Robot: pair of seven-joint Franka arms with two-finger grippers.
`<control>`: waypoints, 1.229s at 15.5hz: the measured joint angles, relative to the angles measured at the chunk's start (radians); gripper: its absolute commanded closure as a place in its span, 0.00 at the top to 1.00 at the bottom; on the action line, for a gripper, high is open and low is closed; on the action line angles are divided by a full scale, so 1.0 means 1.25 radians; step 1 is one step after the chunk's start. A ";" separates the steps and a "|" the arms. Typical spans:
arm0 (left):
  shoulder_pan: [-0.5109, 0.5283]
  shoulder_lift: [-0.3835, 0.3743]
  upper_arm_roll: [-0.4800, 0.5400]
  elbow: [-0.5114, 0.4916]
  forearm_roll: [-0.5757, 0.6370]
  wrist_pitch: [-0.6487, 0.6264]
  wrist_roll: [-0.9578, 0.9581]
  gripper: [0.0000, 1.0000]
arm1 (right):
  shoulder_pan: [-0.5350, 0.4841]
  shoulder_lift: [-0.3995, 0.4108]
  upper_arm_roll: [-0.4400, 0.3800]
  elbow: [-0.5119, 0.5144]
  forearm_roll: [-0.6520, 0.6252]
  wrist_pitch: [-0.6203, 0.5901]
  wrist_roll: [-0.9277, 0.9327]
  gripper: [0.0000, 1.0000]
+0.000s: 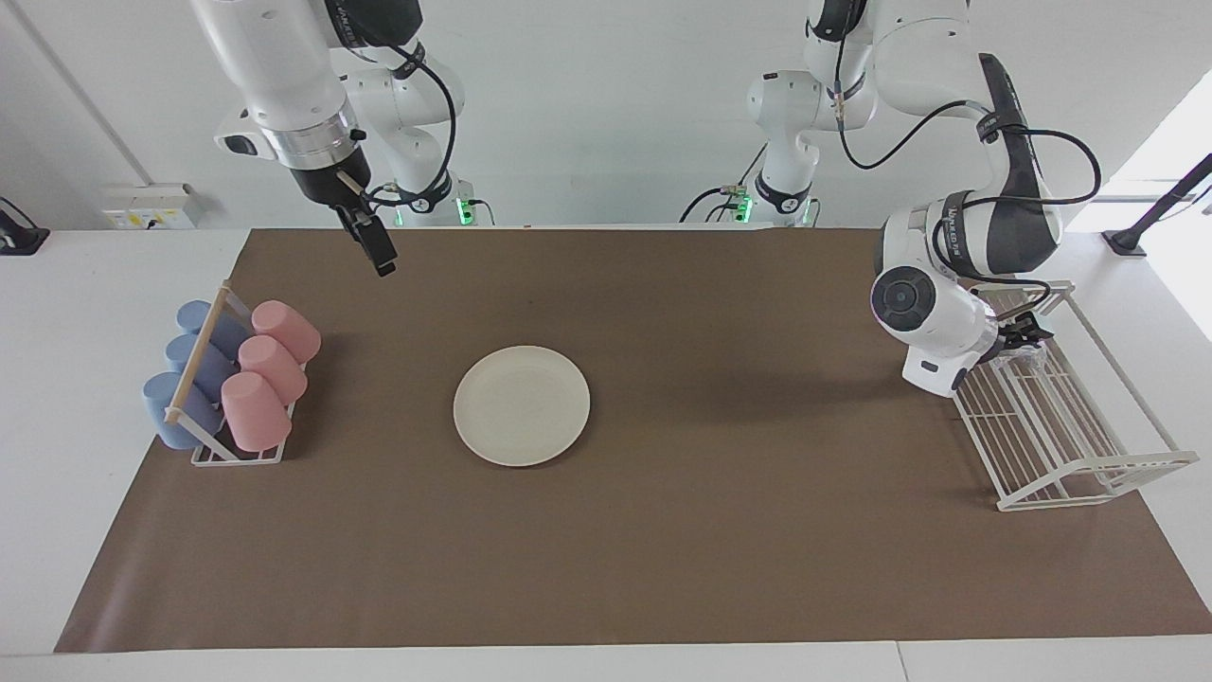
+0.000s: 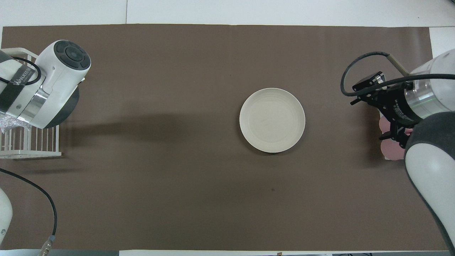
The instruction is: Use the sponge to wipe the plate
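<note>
The round cream-white plate (image 1: 522, 404) (image 2: 272, 120) is lying bare mid-table on the brown paper mat (image 1: 663, 549). The left gripper (image 1: 1024, 339) is reaching down into the white wire rack (image 1: 1070, 445) at the left arm's end, at the shiny silvery sponge (image 1: 1030, 354) (image 2: 9, 124); whether its fingers are gripping cannot be told. The right gripper (image 1: 372, 242) is hanging over the mat near the rack of pink and blue cups (image 1: 237, 374); its fingers are wide open, holding nothing.
</note>
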 measured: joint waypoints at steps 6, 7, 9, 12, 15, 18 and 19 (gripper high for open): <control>0.000 0.000 0.000 0.003 0.001 0.000 -0.002 0.00 | 0.056 -0.007 0.000 0.000 0.070 0.000 0.286 1.00; 0.000 -0.001 0.000 0.003 0.001 0.000 -0.003 0.00 | 0.065 -0.007 0.001 0.000 0.071 0.000 0.323 1.00; 0.000 -0.001 0.000 0.005 0.001 0.000 -0.003 0.00 | 0.081 -0.007 0.001 0.000 0.071 0.000 0.381 1.00; 0.000 -0.002 0.000 0.024 -0.022 0.000 -0.006 0.00 | 0.093 -0.008 0.001 0.000 0.071 0.000 0.405 1.00; 0.000 -0.010 0.001 0.112 -0.165 -0.050 -0.012 0.00 | 0.099 -0.009 0.006 0.000 0.071 0.000 0.406 1.00; 0.000 -0.027 0.000 0.234 -0.359 -0.169 -0.011 0.00 | 0.101 -0.010 0.012 -0.002 0.071 0.000 0.430 1.00; 0.000 -0.035 0.001 0.262 -0.435 -0.195 -0.011 0.00 | 0.101 -0.011 0.012 -0.004 0.071 0.000 0.438 1.00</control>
